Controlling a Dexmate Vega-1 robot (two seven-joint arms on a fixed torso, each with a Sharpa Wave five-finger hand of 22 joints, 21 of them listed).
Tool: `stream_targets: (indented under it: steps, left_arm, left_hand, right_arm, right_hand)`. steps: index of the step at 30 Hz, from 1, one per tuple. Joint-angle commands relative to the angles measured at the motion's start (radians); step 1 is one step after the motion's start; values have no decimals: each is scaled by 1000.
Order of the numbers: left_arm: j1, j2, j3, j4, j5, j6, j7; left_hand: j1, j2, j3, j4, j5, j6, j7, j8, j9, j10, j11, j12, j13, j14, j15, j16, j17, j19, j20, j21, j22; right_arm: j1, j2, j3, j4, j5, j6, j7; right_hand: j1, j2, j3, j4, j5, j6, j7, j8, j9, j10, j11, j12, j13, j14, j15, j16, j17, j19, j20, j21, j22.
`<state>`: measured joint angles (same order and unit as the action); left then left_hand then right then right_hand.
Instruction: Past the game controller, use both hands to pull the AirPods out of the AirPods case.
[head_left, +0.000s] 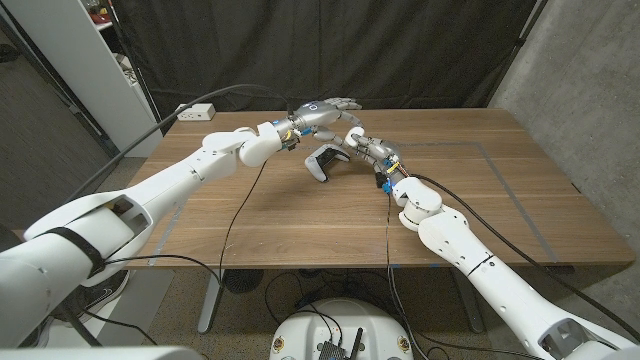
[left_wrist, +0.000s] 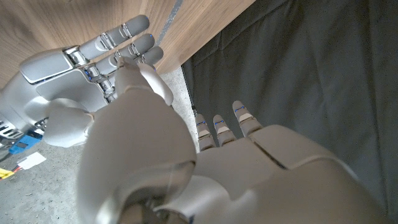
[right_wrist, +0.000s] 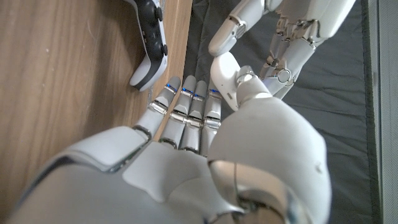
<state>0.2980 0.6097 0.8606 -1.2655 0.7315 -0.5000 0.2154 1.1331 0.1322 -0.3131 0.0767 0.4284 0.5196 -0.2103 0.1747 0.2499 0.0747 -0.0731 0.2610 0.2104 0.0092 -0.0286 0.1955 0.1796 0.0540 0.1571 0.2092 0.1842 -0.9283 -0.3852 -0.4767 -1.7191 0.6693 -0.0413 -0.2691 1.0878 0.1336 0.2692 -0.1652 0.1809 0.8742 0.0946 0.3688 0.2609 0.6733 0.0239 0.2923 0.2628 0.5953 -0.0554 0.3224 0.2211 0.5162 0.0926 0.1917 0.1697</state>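
Observation:
The white and black game controller (head_left: 322, 161) lies on the wooden table (head_left: 250, 215) near its middle back, and it also shows as the controller (right_wrist: 149, 45) beside my right hand's fingers. Just past it my left hand (head_left: 326, 110) hovers with its fingers stretched out. My right hand (head_left: 360, 140) is raised close beneath it, fingers (right_wrist: 186, 112) straight and thumb (right_wrist: 231, 76) up. In the right wrist view a left fingertip (right_wrist: 227, 30) nearly meets that thumb. In the left wrist view my left thumb (left_wrist: 148, 81) reaches toward the right hand (left_wrist: 81, 65). I see the AirPods case in my right hand.
A small white box (head_left: 197, 111) sits at the table's back left corner. Black cables (head_left: 240, 200) trail from both arms across the tabletop. A dark curtain (head_left: 330, 45) hangs behind the table, and blue tape marks its right part.

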Motion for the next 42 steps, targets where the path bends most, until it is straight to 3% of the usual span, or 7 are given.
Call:
stream_targets:
  steps: [1, 8, 20, 23, 34, 35, 42]
  left_arm:
    - [1, 19, -30, -10, -69, 32, -84]
    - [-2, 29, -52, -14, -137, 36, -158]
    - [19, 12, -119, 33, -389, -17, -280]
    - [32, -6, -140, 54, -484, -25, -317]
    - [87, -44, -184, 16, -665, 38, -384]
    - [88, -46, -185, 14, -673, 41, -390]
    - [97, -55, -191, -3, -721, 67, -422]
  left_hand:
    - [-40, -42, -28, 21, 23, -172, 1, -11, -25, -11, 17, -13, 5, -8, -3, -5, 5, 0, 13, -4, 2]
    - [-116, -91, -41, 53, 48, -332, 14, -9, -37, -34, 35, -23, 9, -29, 13, -7, 7, -5, 19, -5, 3]
    - [-166, -122, -45, 68, 59, -343, 26, 7, -42, -40, 53, -25, 11, -18, 21, 0, 9, 7, 21, 0, 4]
    - [-194, -139, -44, 74, 66, -299, 36, 27, -44, -33, 53, -20, 14, -9, 19, 4, 11, 19, 22, 5, 5]
    - [-220, -129, -16, 61, 113, 80, 169, 153, -23, 14, 62, 9, 30, 34, 36, 11, 13, 46, 21, 10, 8]
    - [-217, -125, -15, 59, 114, 97, 173, 159, -20, 21, 62, 12, 30, 42, 35, 13, 13, 52, 20, 12, 8]
    - [-189, -98, -6, 48, 121, 200, 186, 200, 5, 75, 51, 33, 33, 73, 23, 18, 12, 68, 21, 15, 8]
  right_arm:
    - [13, 42, 6, 94, 130, 92, 134]
    - [11, 54, 0, 119, 126, 127, 143]
    - [9, 97, -10, 204, 74, 269, 171]
    - [10, 121, -9, 249, 57, 338, 189]
    - [40, 258, -10, 477, -20, 635, 235]
    - [45, 265, -10, 495, -28, 654, 237]
    - [93, 330, -2, 652, -6, 790, 333]
  right_hand:
    - [12, 0, -4, 3, -1, 76, -69, 106, 184, 47, -34, 5, 4, 8, -63, 7, 5, -5, -5, -1, 6]
    - [15, -3, -9, 5, -3, 77, -75, 114, 196, 49, -38, 4, 7, 7, -72, 11, 7, -6, -6, 1, 6]
    - [17, -7, -20, 10, -5, 79, -94, 128, 218, 49, -58, 2, 14, -6, -93, 14, 13, -16, -9, 1, 6]
    - [15, -7, -23, 13, -5, 79, -102, 132, 224, 47, -64, 0, 15, -12, -96, 14, 15, -22, -13, 0, 6]
    - [5, -10, -46, 25, -1, 79, -173, 136, 230, 48, -118, -3, 28, -39, -138, 20, 30, -42, -26, 1, 7]
    - [6, -13, -51, 25, 1, 80, -203, 133, 225, 48, -121, -2, 31, -41, -138, 24, 34, -42, -25, 2, 7]
    - [4, -13, -65, 28, 4, 87, -223, 129, 214, 40, -137, -4, 41, -53, -157, 33, 49, -52, -34, 2, 7]
